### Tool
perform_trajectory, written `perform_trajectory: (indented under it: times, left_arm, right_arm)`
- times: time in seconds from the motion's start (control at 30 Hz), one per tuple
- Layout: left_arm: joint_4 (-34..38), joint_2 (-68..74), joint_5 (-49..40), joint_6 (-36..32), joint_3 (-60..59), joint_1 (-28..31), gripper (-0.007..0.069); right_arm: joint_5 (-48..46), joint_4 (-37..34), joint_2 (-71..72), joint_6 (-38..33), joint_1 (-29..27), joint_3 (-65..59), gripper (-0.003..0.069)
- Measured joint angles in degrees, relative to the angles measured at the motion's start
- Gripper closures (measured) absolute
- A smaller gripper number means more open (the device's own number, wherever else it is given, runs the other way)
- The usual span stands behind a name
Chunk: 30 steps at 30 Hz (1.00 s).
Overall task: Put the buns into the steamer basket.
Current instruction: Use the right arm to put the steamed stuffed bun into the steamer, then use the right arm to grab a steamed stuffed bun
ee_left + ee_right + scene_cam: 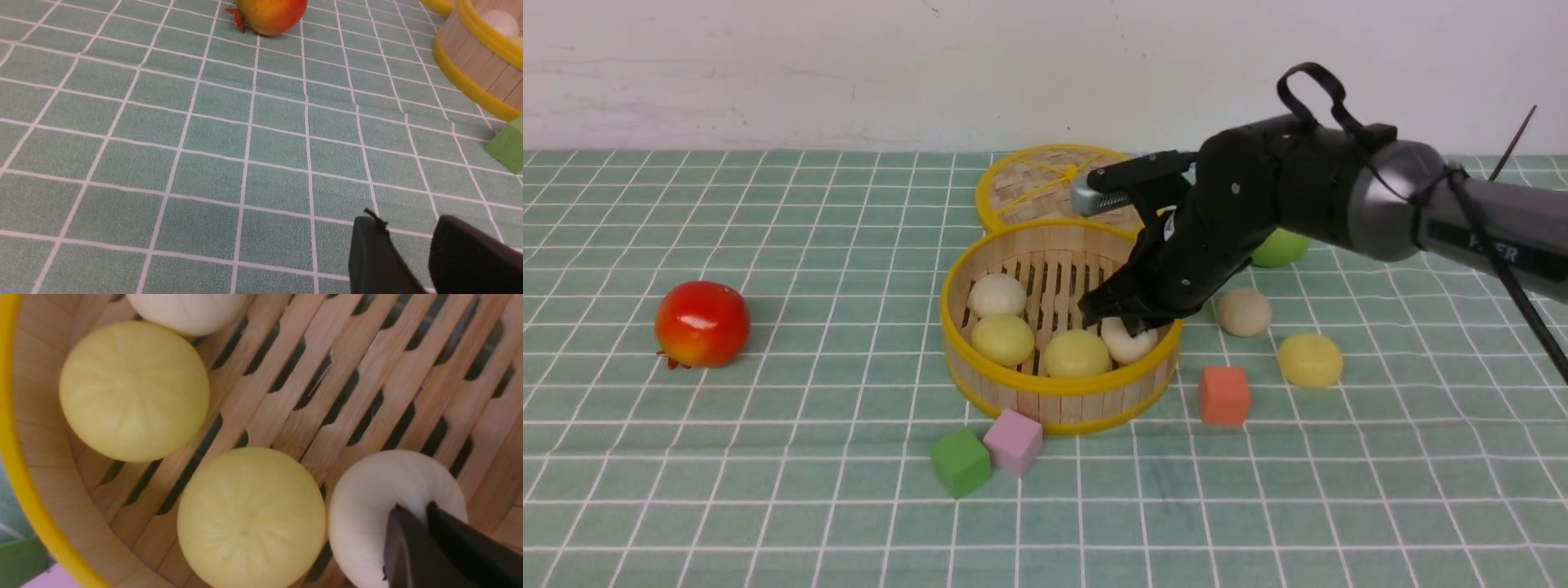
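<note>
Front view: the right gripper (1131, 325) reaches into the steamer basket (1058, 385), jaws pinched on an off-white bun (1129, 345) low beside three others, apparently to set it down. A beige bun (1243, 311) and a yellow bun (1310, 359) lie outside. The left gripper (408, 232) idles, jaws apart.

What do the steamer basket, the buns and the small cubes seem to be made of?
Steamer basket: apparently bamboo, matte strips with grain; glossy yellow rims, perhaps plastic. Buns: probably soft foam or rubber, matte with faint pleats; the white bun puckers where the right claw pinches it. Cubes: likely foam, matte, rounded edges.
</note>
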State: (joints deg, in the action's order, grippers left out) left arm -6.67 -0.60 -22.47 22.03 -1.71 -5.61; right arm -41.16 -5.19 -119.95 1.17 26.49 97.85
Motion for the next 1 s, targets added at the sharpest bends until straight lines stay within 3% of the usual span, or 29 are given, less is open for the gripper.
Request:
perform_trajectory:
  times: [0.13,0.23,0.47,0.57,0.8,1.0]
  left_arm:
    - [0.0,0.0,0.0,0.0,0.0,0.0,0.041]
    - [0.0,0.0,0.0,0.0,0.0,0.0,0.0407]
    - [0.0,0.0,0.0,0.0,0.0,0.0,0.0403]
    - [0.0,0.0,0.0,0.0,0.0,0.0,0.0398]
    - [0.0,0.0,0.0,0.0,0.0,0.0,0.0391]
    - [0.0,0.0,0.0,0.0,0.0,0.0,0.0387]
  right_arm:
    - [0.0,-0.2,-0.1,0.0,0.0,0.0,0.0597]
    - [0.1,-0.4,-0.1,0.1,0.0,0.0,0.0521]
    - [-0.5,-0.5,0.7,2.6,0.0,0.0,0.0263]
    - [-1.1,0.2,2.7,2.8,-0.1,0.0,0.0203]
    - [-4.2,4.5,10.6,2.8,-3.3,0.0,0.0186]
    - [-9.4,5.2,14.1,2.8,-12.6,-1.2,0.0209]
